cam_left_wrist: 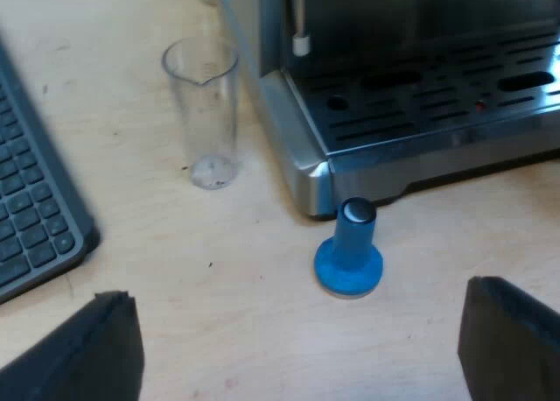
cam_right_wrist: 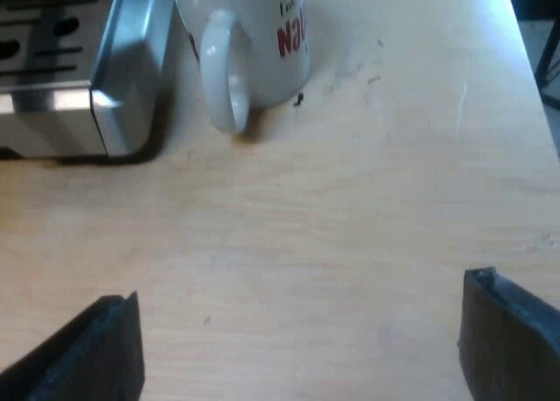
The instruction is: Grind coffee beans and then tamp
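Left wrist view first. My left tool (cam_left_wrist: 296, 335) hangs over the desk (cam_left_wrist: 219, 278), angled down, fingers wide apart with nothing between them. The blue tamper (cam_left_wrist: 348, 254) stands upright on the desk at twelve o'clock from the tool, just beside the corner of the espresso machine (cam_left_wrist: 411, 103). The measuring glass (cam_left_wrist: 203, 112) is at about ten o'clock from the tamper and looks pretty much empty. A keyboard (cam_left_wrist: 35, 217) lies well apart at nine.

Right wrist view: my right tool (cam_right_wrist: 296, 335) is in the same pose, fingers spread over bare desk. The mug (cam_right_wrist: 249, 42) is at twelve, close to the machine's corner.

My guess is nothing's started yet. The tamper is untouched, so grinding and tamping are both left to do.
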